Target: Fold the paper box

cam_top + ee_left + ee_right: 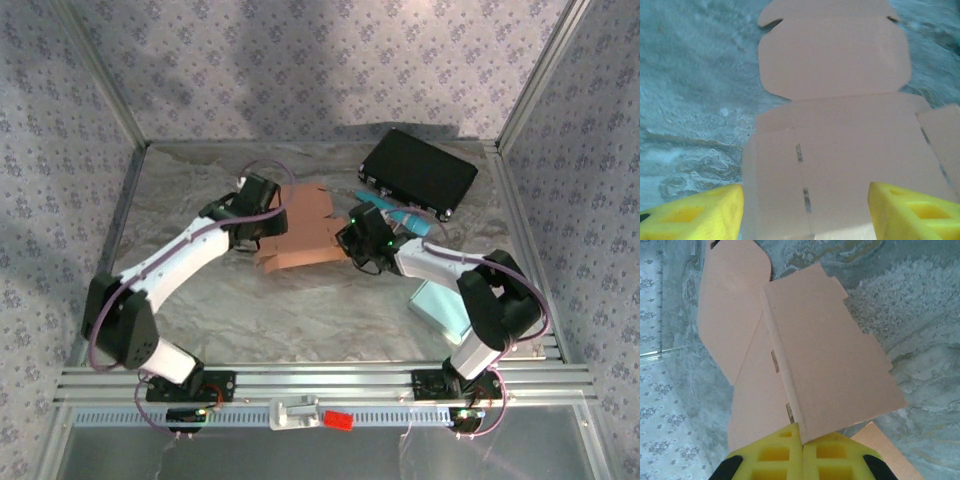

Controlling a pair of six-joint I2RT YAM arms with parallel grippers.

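— Where is the paper box (305, 245)?

— Mid-surface, lying opened out flat between the two arms on the crinkled grey surface (300, 315). A black case (418, 172) sits well apart from it at the far right.

— And the right claw (801, 442)?

— Clenched on the box. In the right wrist view its yellow pads (775, 455) press together on the edge of one notched flap (830, 365), which rises tilted from the pinch while the other panels lie below it.

— The left claw (805, 220)?

— Released. In the left wrist view its two yellow fingers (695, 215) stand wide apart above a creased panel at the box's left side. The rounded flaps stretch away beyond them. From overhead, only the right claw meets the cardboard.
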